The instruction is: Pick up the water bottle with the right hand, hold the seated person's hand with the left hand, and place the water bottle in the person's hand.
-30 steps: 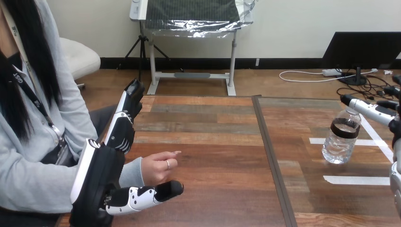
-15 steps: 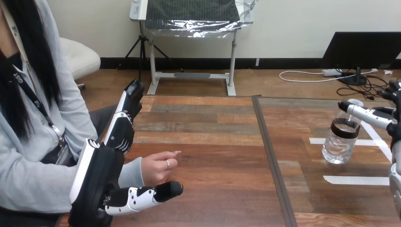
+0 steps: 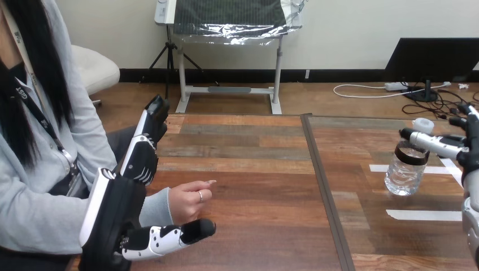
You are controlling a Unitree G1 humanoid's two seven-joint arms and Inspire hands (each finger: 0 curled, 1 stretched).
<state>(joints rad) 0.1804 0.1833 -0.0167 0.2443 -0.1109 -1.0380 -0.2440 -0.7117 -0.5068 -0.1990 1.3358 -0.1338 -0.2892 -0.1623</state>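
1. Wooden table (image 3: 254,169) ahead of me, with the bottle off to my right and the person at my left.
2. Right hand (image 3: 467,155): the fingers are spread and straight, with nothing gripped. One lies across the neck of the water bottle (image 3: 405,172); I can't tell whether it touches.
3. Bottle's upright on the table by the white tape strips (image 3: 425,215), not yet lifted.
4. Left hand (image 3: 116,217): open too, fingers straight up along the person's sleeve. The thumb reaches out just below the person's hand (image 3: 189,200) and curls round nothing.
5. Worry one: if I close this high on the neck, the bottle could tip or swing.
6. Worry two: the person's hand is loosely curled, so the bottle has no ready palm. A hard squeeze from me could pinch that wrist.
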